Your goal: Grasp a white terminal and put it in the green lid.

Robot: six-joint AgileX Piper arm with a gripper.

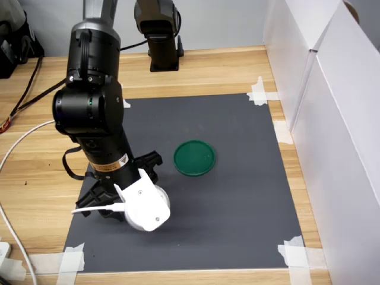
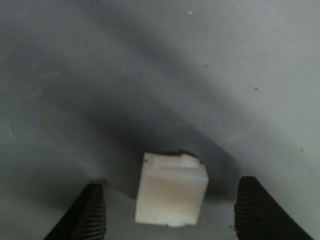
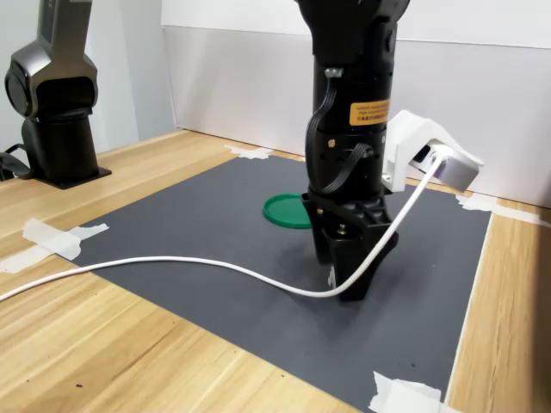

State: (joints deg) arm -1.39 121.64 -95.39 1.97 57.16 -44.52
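Note:
In the wrist view the white terminal (image 2: 172, 190), a small blocky cube, rests on the dark mat. It lies between the two ribbed black fingers (image 2: 92, 212) of my gripper (image 2: 170, 212), with a gap on each side, so the gripper is open. In the first exterior view the arm and its white wrist camera (image 1: 145, 208) hide the terminal. In the second exterior view the gripper (image 3: 343, 274) stands low on the mat. The green lid (image 1: 194, 157) (image 3: 286, 211) lies flat and empty on the mat, a short way beyond the gripper.
A black mat (image 1: 237, 202) is taped to the wooden table (image 1: 35, 178). A white cable (image 3: 172, 262) trails across the mat's near side. Another black arm base (image 1: 160, 41) stands at the back. White boxes (image 1: 332, 119) line the first exterior view's right.

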